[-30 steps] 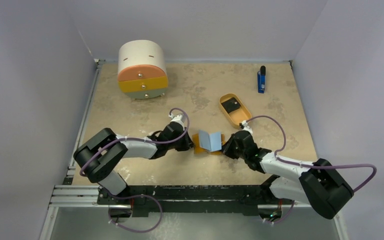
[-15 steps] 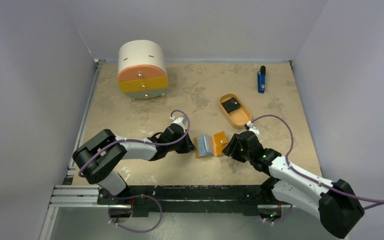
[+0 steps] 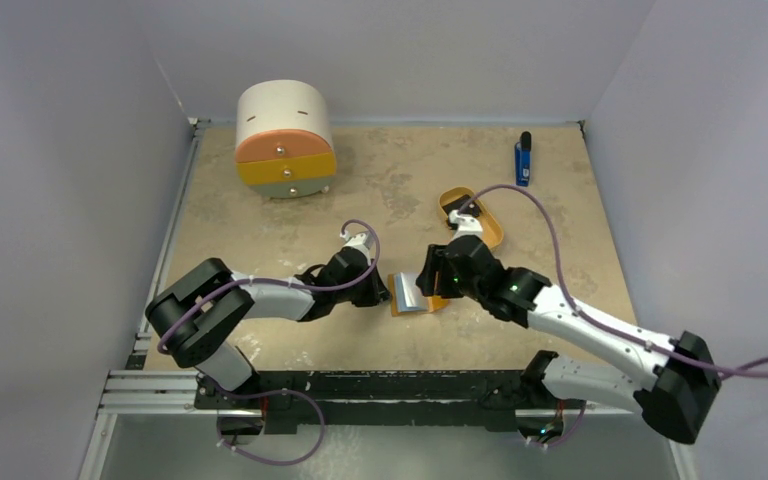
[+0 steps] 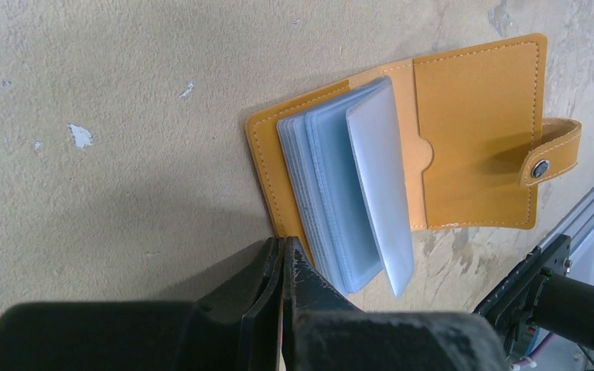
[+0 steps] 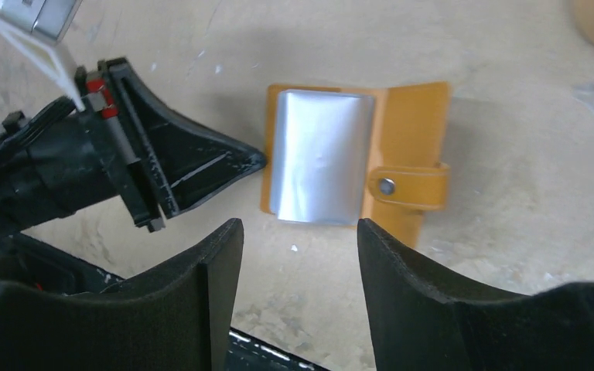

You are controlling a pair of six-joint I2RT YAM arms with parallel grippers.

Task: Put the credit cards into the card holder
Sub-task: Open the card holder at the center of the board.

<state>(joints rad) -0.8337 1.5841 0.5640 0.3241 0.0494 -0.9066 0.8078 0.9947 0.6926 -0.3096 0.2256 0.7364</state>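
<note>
From above, the card holder [image 3: 407, 293] lies open on the table [image 3: 390, 180], near its front, between the left gripper [image 3: 380, 291] and the right gripper [image 3: 428, 280]; left wrist: jaws pressed together, tips at the holder's orange edge; right wrist: fingers [image 5: 209, 263] spread apart above its grey-blue pockets, gripping nothing.

Beige table [image 3: 260, 230]: card holder [image 4: 476, 139], tray [image 3: 496, 228], drawer cabinet [image 3: 284, 140], stick [image 3: 523, 160]

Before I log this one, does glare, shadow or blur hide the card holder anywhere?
Top external: even light, no glare; the right arm covers part of the card holder. Left wrist: holder sharp; the left gripper is dark, blurred, shadowing the table. Right wrist: sleeves washed pale by glare; the right gripper looks soft.
</note>
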